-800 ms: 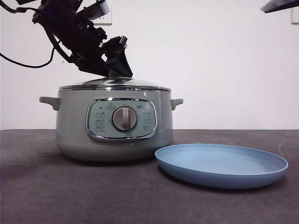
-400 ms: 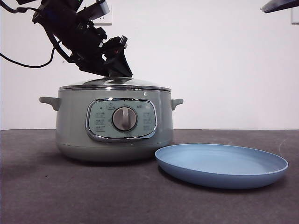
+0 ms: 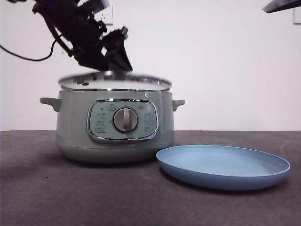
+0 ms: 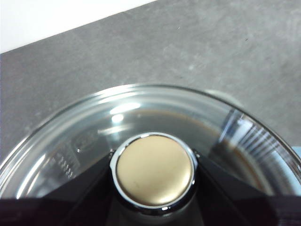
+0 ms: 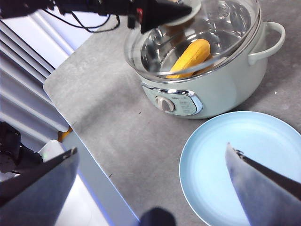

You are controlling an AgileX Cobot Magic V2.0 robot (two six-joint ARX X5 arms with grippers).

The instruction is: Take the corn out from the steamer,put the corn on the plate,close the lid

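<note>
— What's over on the left side?
— The left gripper [image 3: 113, 59] clamps the knob [image 4: 154, 170] of the lid [image 3: 115, 81], jaws on either side. The lid hangs just above the pot [image 3: 115, 125], a thin gap showing under its chrome rim.
— And the corn?
— The corn [image 5: 190, 57] lies inside the pot, seen through the glass.
— To the right?
— The plate [image 3: 223, 165] sits on the table [image 3: 47, 188], its edge just beside the pot's base. The right gripper [image 5: 155, 165] hangs high above the plate, jaws spread wide, well apart from everything.
</note>
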